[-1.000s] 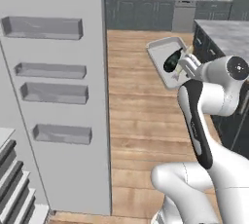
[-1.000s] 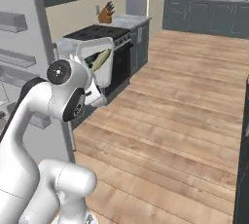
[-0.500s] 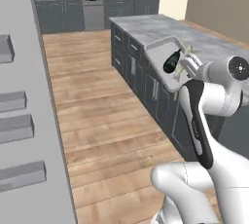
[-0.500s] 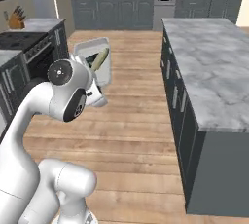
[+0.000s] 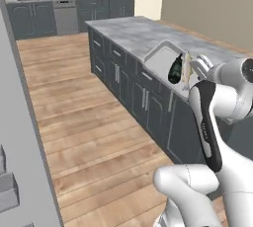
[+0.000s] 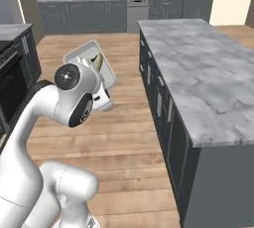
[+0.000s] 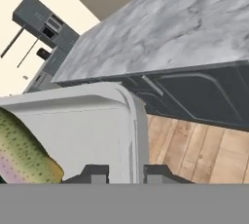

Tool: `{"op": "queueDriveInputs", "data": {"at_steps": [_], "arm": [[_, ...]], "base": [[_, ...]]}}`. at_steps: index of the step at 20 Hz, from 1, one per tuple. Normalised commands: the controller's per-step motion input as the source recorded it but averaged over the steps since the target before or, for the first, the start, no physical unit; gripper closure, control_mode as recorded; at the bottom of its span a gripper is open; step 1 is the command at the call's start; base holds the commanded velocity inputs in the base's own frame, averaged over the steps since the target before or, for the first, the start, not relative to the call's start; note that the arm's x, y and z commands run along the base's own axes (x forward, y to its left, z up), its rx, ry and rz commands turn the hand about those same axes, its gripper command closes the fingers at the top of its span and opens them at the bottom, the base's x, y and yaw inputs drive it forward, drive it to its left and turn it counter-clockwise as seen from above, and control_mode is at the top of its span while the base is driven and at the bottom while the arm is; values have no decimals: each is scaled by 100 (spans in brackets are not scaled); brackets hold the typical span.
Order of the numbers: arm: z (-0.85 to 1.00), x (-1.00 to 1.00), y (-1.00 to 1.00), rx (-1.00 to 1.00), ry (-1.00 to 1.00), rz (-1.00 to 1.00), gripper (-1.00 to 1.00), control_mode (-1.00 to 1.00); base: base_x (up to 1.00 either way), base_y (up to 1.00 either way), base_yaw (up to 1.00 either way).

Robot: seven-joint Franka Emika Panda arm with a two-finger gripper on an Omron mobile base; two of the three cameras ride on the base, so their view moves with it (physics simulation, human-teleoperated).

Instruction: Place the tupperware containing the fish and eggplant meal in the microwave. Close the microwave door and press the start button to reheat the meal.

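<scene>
Hand view, tool (image 7: 126,173) clamped on tupperware (image 7: 97,135) rim, fish and eggplant meal (image 7: 22,152) inside, tray tilted.

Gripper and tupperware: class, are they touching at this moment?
Touching. In the hand view the gripper has one fingertip on each side of the tupperware rim, no gap visible, and the tray is held off the floor, tilted.

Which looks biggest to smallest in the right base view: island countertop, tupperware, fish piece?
1. island countertop, by far the largest.
2. tupperware, held up tilted at the gripper, much smaller even though it is nearer the camera.
3. fish, a small pale sliver inside the tupperware.
</scene>
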Motion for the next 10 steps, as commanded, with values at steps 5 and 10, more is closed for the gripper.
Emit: {"op": "queueDriveInputs", "data": {"at_steps": [5, 10], "arm": [[0, 0, 0, 0, 0, 0, 100, 100], [0, 0, 0, 0, 0, 0, 100, 100]], "base": [[100, 0, -1], [100, 0, 26]]}}
